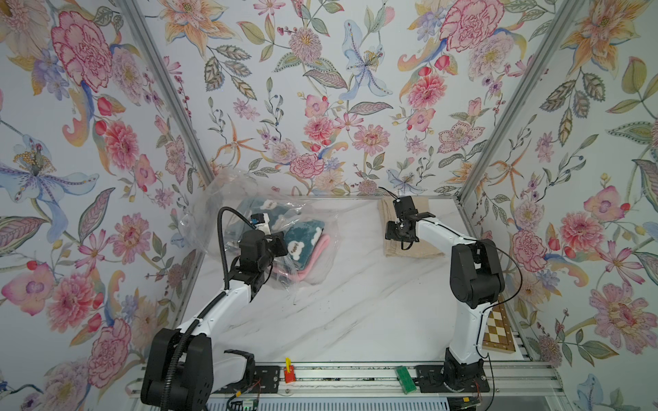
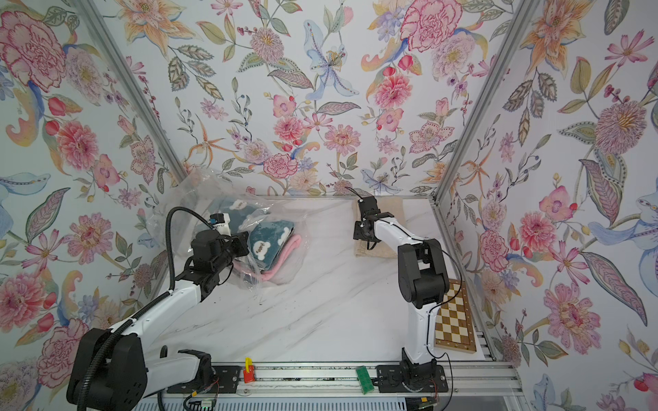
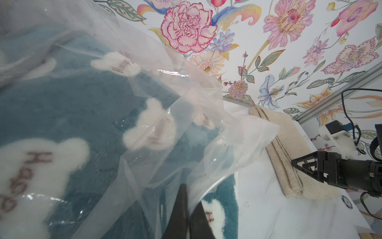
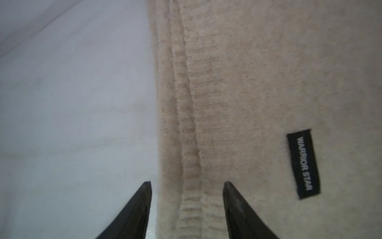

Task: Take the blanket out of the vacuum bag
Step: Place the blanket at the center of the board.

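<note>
— Op: Floral wallpaper (image 1: 320,89) on every wall, and a white marbled tabletop (image 1: 356,302) under both arms.
— Desk: Jaws?
— Op: Left wrist view: the left gripper (image 3: 184,187) has its jaws pressed together, with a fold of clear film from the vacuum bag (image 3: 227,144) nipped between them. Right wrist view: the right gripper (image 4: 187,184) stands spread, straddling the folded edge of the beige blanket (image 4: 258,82). One finger is over bare table, the other over the knit. I can't tell whether either touches down.
— Desk: Where's the bag?
— Op: Far left of the table in both top views, crumpled, with part of it rising against the wall. The teal cloud blanket (image 1: 306,233) lies folded in it. It has white clouds lettered "Happy", and pink fabric shows along its near edge. From the left wrist I see one teal corner bare past the film's edge.
— Desk: And the beige one?
— Op: Outside the bag, flat at the far right of the table, well apart from it. Its black label (image 4: 303,163) reads WARRIOR STAR. A chessboard (image 2: 455,320) lies at the right edge of the table, beside the right arm.
</note>
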{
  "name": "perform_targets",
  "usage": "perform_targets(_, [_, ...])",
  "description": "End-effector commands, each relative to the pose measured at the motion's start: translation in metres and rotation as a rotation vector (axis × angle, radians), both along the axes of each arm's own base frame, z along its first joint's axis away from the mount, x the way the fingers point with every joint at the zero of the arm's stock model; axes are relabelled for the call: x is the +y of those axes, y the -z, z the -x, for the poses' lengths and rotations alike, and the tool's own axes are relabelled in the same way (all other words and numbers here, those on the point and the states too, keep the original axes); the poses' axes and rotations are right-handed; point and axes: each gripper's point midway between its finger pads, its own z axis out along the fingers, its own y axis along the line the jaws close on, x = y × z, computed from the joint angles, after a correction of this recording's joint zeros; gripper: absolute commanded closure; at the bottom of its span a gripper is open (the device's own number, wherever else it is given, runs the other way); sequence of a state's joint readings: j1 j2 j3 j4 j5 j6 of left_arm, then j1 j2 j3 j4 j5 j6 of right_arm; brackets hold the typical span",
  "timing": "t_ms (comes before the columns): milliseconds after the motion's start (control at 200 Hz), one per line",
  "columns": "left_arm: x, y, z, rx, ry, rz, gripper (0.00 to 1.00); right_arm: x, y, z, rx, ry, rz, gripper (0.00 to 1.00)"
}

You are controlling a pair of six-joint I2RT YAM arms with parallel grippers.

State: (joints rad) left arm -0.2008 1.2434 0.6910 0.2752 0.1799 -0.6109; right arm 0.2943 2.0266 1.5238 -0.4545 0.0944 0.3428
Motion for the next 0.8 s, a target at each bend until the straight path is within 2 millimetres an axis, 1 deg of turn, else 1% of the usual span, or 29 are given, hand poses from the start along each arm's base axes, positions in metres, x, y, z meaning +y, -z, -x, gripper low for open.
perform_targets(0, [0.005, 0.006, 0.004, 0.010, -0.009, 0.009, 1.00, 0.014, 0.025, 0.008, 0.052, -0.044, -0.005, 0.43])
perform_targets(145, [0.003, 0.005, 0.004, 0.009, -0.003, 0.012, 1.00, 0.007, 0.049, 0.011, 0.104, 0.012, -0.015, 0.44])
perform_targets(220, [0.004, 0.001, 0.005, 0.001, -0.008, 0.010, 1.00, 0.001, 0.056, 0.012, 0.124, 0.055, -0.027, 0.46])
perform_targets(385, [0.007, 0.003, 0.007, 0.008, -0.016, 0.000, 1.00, -0.012, 0.070, 0.012, 0.166, 0.127, -0.053, 0.48])
perform_targets(465, [0.006, 0.005, 0.007, 0.010, -0.014, 0.002, 1.00, -0.015, 0.075, 0.011, 0.175, 0.141, -0.055, 0.48])
perform_targets(550, [0.005, 0.004, 0.005, 0.007, -0.013, 0.005, 1.00, -0.012, 0.079, 0.011, 0.184, 0.143, -0.066, 0.48])
perform_targets(645, [0.004, 0.003, 0.003, 0.008, -0.009, 0.007, 1.00, -0.003, 0.081, 0.011, 0.193, 0.129, -0.085, 0.49])
perform_targets(731, [0.004, 0.001, 0.002, 0.001, -0.010, 0.008, 1.00, 0.007, 0.083, 0.018, 0.205, 0.120, -0.091, 0.51])
perform_targets(796, [0.005, 0.001, 0.003, 0.000, -0.012, 0.007, 1.00, 0.013, 0.087, 0.028, 0.221, 0.123, -0.088, 0.52])
